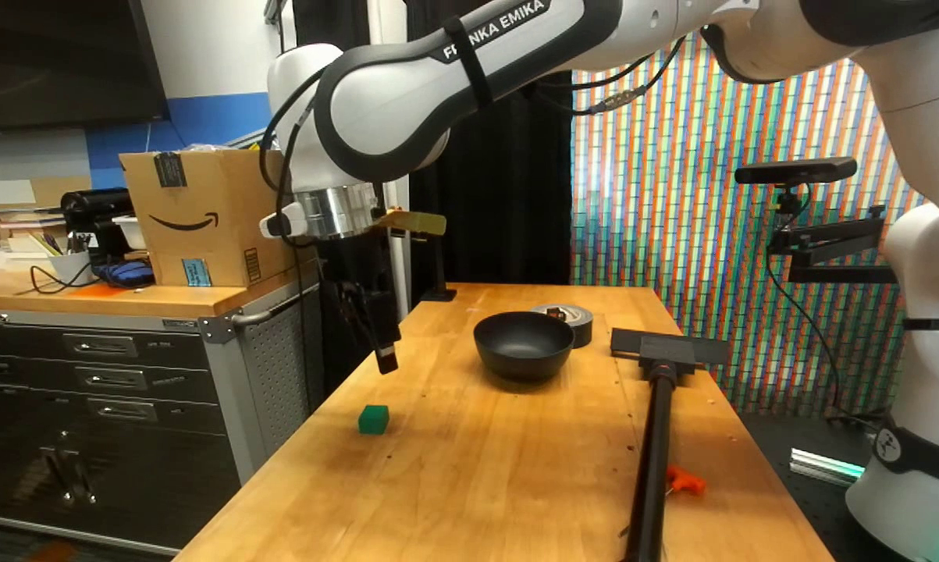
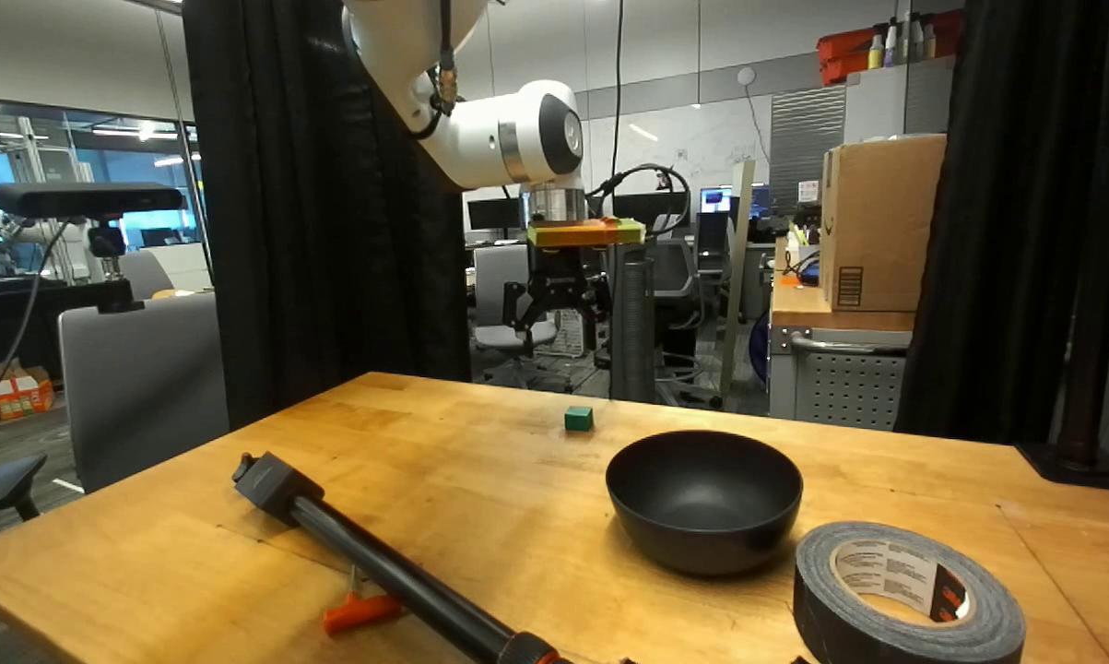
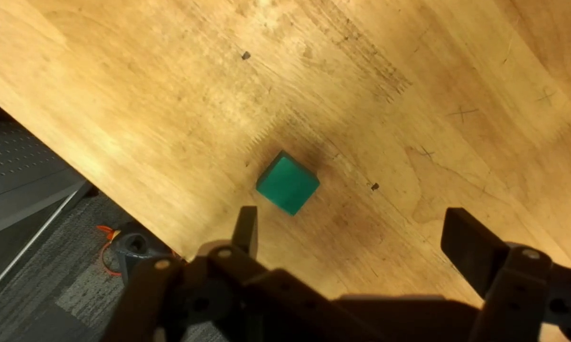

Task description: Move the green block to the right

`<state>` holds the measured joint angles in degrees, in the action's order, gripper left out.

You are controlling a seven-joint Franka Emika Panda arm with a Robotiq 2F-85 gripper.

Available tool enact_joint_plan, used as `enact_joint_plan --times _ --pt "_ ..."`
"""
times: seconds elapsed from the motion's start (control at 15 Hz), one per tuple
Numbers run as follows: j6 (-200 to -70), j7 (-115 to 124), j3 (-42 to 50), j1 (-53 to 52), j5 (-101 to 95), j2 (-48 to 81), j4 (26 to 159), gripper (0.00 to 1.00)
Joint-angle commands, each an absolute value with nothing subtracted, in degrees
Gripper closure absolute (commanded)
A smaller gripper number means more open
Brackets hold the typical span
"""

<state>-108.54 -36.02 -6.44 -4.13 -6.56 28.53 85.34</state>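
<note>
The green block [image 1: 374, 420] sits on the wooden table [image 1: 477, 484], apart from the black bowl [image 2: 704, 505]; the roll of tape [image 2: 904, 576] lies just beside the bowl's opposite side. The gripper [image 3: 351, 223] hangs in the air on the block's side of the bowl, its jaws spread wide. A black pole [image 1: 652, 468] and an orange-red piece [image 2: 360, 613] lie well apart from the bowl.

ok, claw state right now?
Claw: open, holding nothing; the green block sits ungrasped on the table.
</note>
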Motion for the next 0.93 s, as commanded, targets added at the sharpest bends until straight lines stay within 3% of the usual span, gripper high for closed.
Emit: enact_joint_plan --times 0.0,0.87 --pt "-109.4 -36.7 -6.5 -3.8 -7.9 31.0 82.6 0.0" --pt "-108.8 -35.3 -6.2 -5.0 -11.3 38.9 76.1 0.0"
